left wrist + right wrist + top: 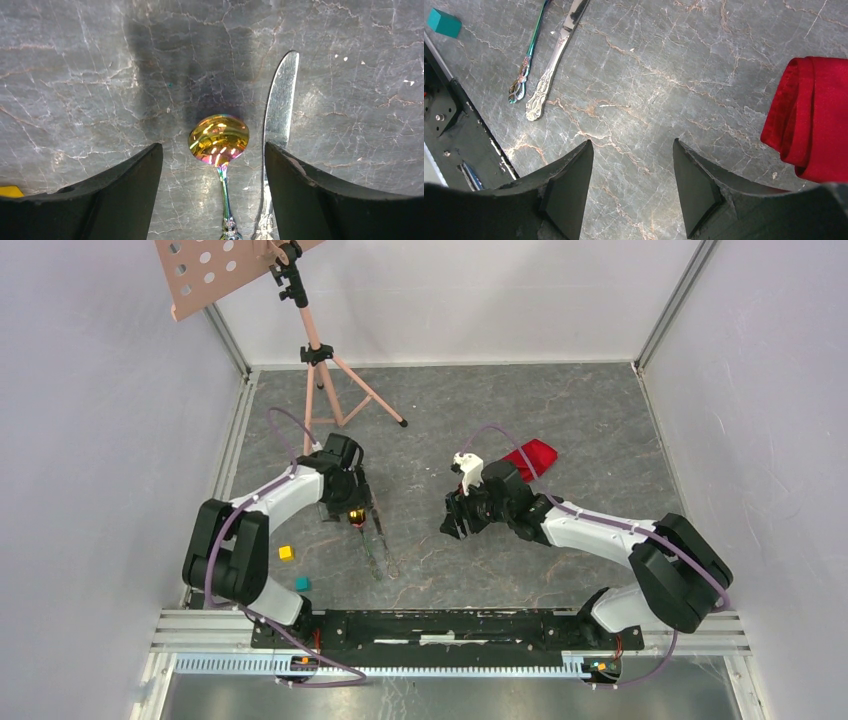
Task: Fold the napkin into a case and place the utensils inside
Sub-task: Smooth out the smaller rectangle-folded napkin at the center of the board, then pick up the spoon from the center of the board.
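Note:
The napkin (530,458) is a bright red cloth folded into a narrow bundle on the marble table, just beyond my right arm. In the right wrist view the napkin (814,125) lies to the right of the fingers. The utensils lie side by side. They are a spoon (218,139) with a gold bowl and a silver knife (280,100). My left gripper (214,146) hangs open over the spoon, a finger on each side, touching nothing. From above, the spoon (354,517) shows under the left gripper (350,508). My right gripper (632,142) is open and empty over bare table.
A yellow block (286,553) and a teal block (302,583) sit near the left arm's base. A pink tripod stand (320,370) with a perforated board rises at the back left. The black base rail (440,625) runs along the near edge. Grey walls enclose the table.

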Motion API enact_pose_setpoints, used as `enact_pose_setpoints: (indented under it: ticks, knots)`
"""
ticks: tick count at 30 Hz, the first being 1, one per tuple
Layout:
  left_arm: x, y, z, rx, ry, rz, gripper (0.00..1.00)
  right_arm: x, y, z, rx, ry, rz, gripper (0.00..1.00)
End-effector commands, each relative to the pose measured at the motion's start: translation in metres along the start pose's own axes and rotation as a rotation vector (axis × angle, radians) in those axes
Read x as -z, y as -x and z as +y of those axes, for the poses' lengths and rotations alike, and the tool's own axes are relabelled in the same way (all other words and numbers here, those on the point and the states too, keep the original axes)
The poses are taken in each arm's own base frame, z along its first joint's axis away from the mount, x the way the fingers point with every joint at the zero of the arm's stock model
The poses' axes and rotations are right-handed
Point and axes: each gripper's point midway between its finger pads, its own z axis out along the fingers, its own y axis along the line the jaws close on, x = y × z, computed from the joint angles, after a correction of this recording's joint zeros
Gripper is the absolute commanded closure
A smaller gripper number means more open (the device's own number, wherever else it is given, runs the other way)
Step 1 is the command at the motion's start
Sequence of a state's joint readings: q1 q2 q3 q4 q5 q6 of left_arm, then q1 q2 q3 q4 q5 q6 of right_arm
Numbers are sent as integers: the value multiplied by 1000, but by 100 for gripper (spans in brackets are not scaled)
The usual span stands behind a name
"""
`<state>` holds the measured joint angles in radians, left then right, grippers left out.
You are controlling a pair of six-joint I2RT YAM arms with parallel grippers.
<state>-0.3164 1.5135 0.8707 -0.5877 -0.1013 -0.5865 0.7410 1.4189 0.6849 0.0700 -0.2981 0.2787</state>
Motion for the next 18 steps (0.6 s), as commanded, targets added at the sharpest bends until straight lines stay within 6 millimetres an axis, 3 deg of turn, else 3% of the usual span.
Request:
enact_pose_setpoints:
  ticks: [1, 8, 14, 18]
  knots:
    - [-4, 19, -9, -73, -21, -3, 19, 2, 15, 2, 67, 18, -67, 34]
    - [-21, 8, -2, 13, 55, 62, 23, 4, 11, -2, 82, 19, -71, 34]
    - [-22, 0, 3, 68, 109, 111, 44, 3, 7, 0, 81, 38, -66, 34]
    - [-15, 1, 6, 74, 137, 121, 52, 1, 6, 0, 81, 39, -62, 34]
